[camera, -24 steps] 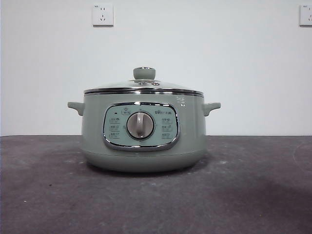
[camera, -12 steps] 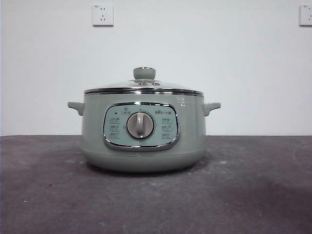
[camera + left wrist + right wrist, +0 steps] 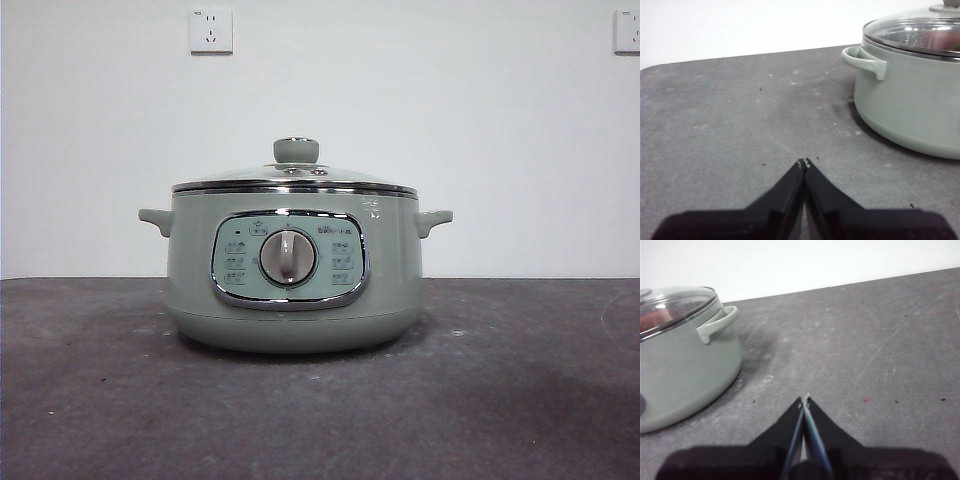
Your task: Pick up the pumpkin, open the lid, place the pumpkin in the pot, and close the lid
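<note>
The pale green pot (image 3: 190,270) stands on the table's middle, its dial (image 3: 288,257) facing the front camera. The glass lid (image 3: 230,177) sits shut on it, knob (image 3: 296,150) on top. The pumpkin is not plainly in view; only an orange-red blur shows through the lid glass in the left wrist view (image 3: 951,46) and the right wrist view (image 3: 651,321). My left gripper (image 3: 804,162) is shut and empty over bare table, apart from the pot (image 3: 905,100). My right gripper (image 3: 805,400) is shut and empty on the pot's (image 3: 685,370) other side.
The dark grey table (image 3: 500,400) runs back to a white wall with two sockets (image 3: 211,30) (image 3: 628,30). The pot's side handles (image 3: 865,59) (image 3: 717,324) stick out toward each gripper. Neither arm shows in the front view.
</note>
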